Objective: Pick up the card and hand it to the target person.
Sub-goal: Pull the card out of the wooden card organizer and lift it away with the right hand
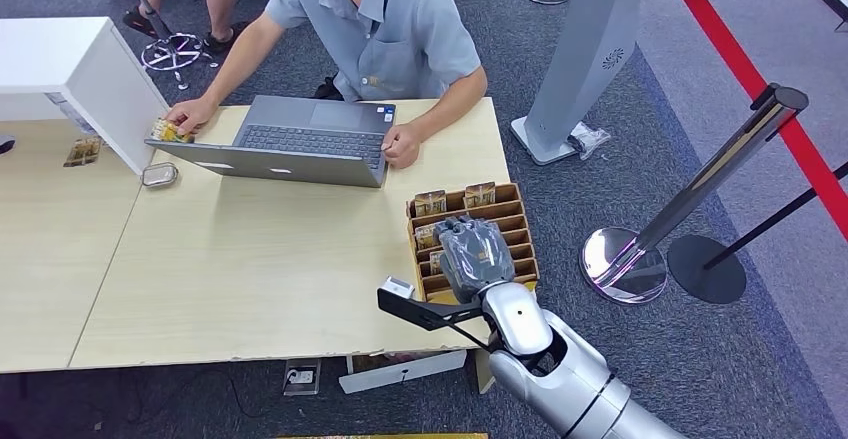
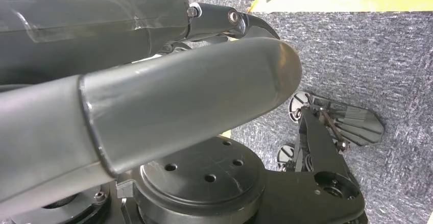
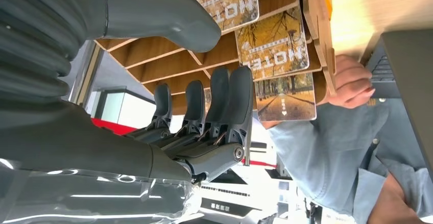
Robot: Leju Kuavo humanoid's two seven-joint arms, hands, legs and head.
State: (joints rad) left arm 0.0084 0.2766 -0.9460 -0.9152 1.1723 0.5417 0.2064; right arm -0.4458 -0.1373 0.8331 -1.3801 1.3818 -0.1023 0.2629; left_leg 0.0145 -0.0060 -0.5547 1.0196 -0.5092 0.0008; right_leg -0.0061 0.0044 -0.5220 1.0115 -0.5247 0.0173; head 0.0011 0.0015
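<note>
The pale wood-grain table [image 1: 250, 259] looks smooth and matt, and the brown slotted wooden rack [image 1: 515, 221] holds glossy printed cards [image 3: 278, 43]. The grey laptop [image 1: 300, 139] has a matt metal-like shell. Rough grey carpet [image 1: 640, 99] carries a mirror-polished chrome post base [image 1: 622, 264].

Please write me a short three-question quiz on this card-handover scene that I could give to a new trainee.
1. True or false: the right hand is over the slotted wooden card rack.
2. What lies under the person's hand on the far side of the table? A) a card, B) a mug, C) a pen.
3. Fill in: the person's other hand rests on the open ____.

Key
1. True; in the right wrist view its fingers are apart beside the cards and hold nothing.
2. A, a card.
3. Laptop.
</note>
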